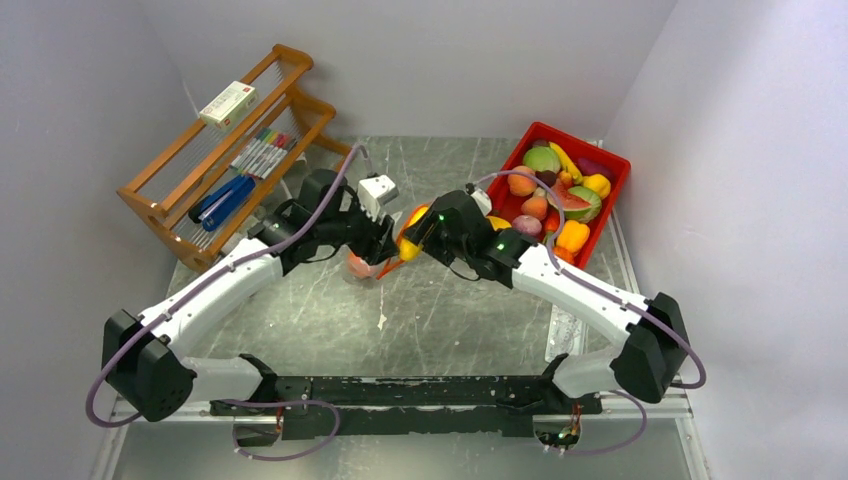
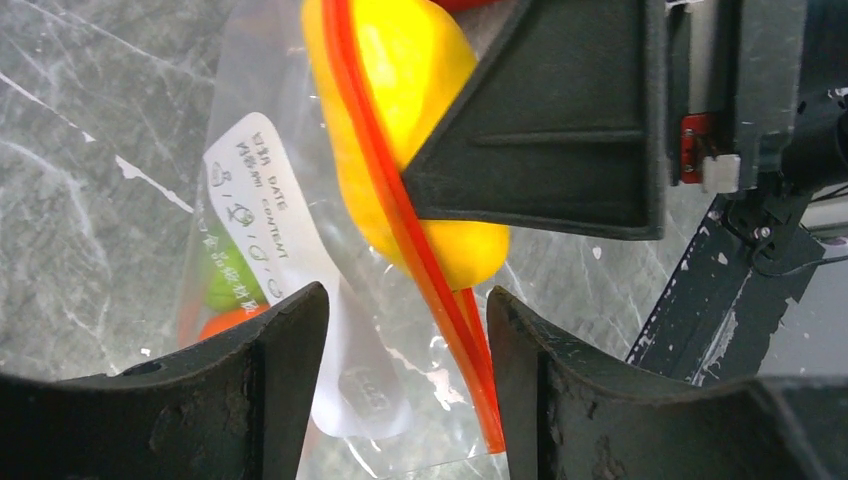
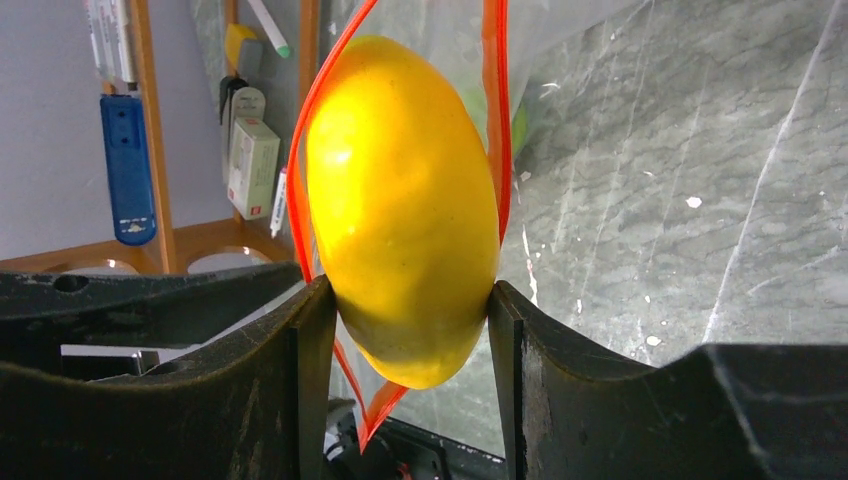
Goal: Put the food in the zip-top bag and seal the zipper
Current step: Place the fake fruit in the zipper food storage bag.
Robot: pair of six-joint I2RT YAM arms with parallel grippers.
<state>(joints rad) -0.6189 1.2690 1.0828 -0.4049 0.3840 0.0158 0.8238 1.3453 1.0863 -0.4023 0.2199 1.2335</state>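
Right claw (image 3: 408, 292): clamped on a yellow fruit (image 3: 400, 200), one finger on each side.
Yellow fruit: partway into the bag mouth, with the zipper (image 3: 495, 120) looped around it.
Left claw (image 2: 408, 300): jaws wide, with the zipper strip running through the gap between them.
Zip-top bag (image 2: 260, 100): near the middle of the tabletop (image 1: 450, 320), between the two claws; green and orange pieces show inside.
Remaining food (image 1: 545, 195): in a red tray (image 1: 612, 160) at the tabletop's far right corner.

One zip-top bag (image 1: 362, 268), one red tray (image 1: 585, 141), one wooden rack (image 1: 215, 165).
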